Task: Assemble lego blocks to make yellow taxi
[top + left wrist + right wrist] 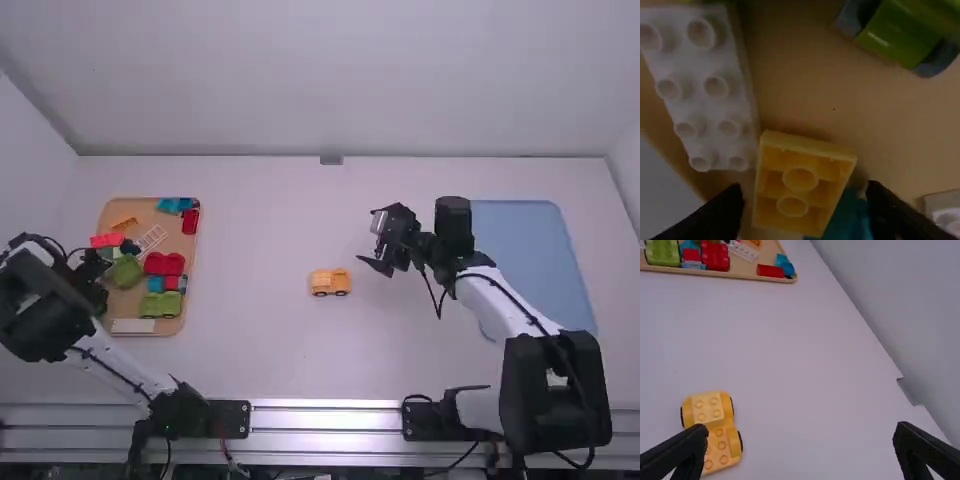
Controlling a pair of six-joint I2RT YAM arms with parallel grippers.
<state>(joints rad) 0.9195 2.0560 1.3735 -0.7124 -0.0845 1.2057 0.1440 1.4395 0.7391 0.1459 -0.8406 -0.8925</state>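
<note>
Plainly, the studded yellow car base point(717, 432) sits upright on dark wheels point(321, 293).

A blue tray point(528, 245) lies right on the table point(255, 360); left, a tan tray point(148, 211) holds red blocks point(164, 264) and green blocks point(160, 305).

1. The left arm point(120, 370) and right arm point(500, 298) are built of smooth white tubes, joined by chunky black housings point(562, 385).
2. Thin black cables point(525, 312) are strung along both arms.
3. Each arm is mounted at a black plate point(230, 419) marked with small dots.
4. The right gripper point(369, 240) is coloured black, with a pale patch; its dark fingers point(917, 446) are rounded at the tips.
5. The left gripper point(95, 272) is coloured black.
</note>
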